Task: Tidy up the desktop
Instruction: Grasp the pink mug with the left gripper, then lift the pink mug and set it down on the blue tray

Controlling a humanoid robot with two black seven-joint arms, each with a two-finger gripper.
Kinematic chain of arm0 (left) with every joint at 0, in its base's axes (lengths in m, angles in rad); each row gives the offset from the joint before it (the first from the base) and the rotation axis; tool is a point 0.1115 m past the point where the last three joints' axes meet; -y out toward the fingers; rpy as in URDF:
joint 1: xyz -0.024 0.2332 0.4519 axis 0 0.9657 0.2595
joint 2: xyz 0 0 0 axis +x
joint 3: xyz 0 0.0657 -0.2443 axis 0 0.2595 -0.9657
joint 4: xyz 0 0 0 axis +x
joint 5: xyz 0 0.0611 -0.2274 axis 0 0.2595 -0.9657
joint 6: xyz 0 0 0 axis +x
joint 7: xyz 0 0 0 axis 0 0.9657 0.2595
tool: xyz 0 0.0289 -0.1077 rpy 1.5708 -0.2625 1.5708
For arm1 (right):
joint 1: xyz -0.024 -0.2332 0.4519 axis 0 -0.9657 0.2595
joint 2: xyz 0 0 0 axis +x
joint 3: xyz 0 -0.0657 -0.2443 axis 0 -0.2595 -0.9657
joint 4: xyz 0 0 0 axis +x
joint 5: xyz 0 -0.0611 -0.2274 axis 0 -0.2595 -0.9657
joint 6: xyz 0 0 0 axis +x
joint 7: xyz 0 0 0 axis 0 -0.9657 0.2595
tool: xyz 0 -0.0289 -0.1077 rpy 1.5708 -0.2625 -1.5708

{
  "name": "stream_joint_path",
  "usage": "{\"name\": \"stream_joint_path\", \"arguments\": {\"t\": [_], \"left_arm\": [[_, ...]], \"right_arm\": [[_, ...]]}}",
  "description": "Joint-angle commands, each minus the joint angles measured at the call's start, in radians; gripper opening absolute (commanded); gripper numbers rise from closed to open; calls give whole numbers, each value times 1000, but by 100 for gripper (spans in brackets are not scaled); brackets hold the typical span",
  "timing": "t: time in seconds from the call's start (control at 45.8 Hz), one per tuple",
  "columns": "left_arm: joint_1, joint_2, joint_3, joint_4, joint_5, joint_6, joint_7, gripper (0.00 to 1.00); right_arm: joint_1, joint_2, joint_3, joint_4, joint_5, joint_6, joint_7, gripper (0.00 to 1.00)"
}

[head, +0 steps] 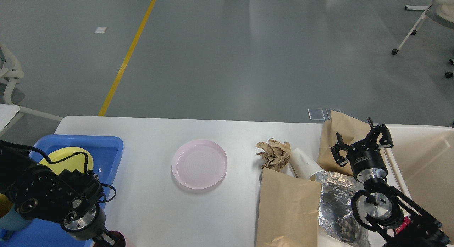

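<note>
The white desktop (149, 204) fills the lower view. On it lie a pink plate (199, 163), a crumpled brown paper ball (273, 154), a white paper cup (305, 164) on its side, a flat brown paper bag (289, 209), a second brown bag (338, 137) and crumpled foil (337, 201). My right gripper (359, 140) is open and empty, above the second bag beside the bin. My left gripper (108, 239) is at the bottom edge by the tray, mostly cut off, with something dark red at its tip.
A blue tray (106, 147) at the left holds a yellow plate (69, 160). A beige bin (425, 158) stands at the right edge of the desktop. Grey floor with a yellow line lies beyond the far edge.
</note>
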Motion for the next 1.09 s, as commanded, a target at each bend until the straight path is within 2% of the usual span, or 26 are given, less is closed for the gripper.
{"name": "stream_joint_path", "arguments": {"t": [0.0,0.219,0.437,0.568,0.874,0.984,1.071], "left_arm": [[-6,1,2,-2,0,-9,0,0],[-22,11,5,-2,-26,-16,-3,0],[-129,12,34,-12,-119,-43,-6,0],[-238,9,48,-32,-199,-129,-8,0],[-503,0,79,-43,-394,-393,-18,0],[-632,-3,121,-77,-454,-437,-26,0],[-735,-6,158,-101,-485,-473,-52,0]], "right_arm": [[0,0,-1,0,0,0,0,100],[0,0,-1,0,0,0,0,100],[0,0,1,0,0,0,0,100],[0,0,1,0,0,0,0,100],[0,0,1,-2,0,0,0,100],[0,0,-1,-2,0,0,0,100],[0,0,-1,0,0,0,0,100]]}}
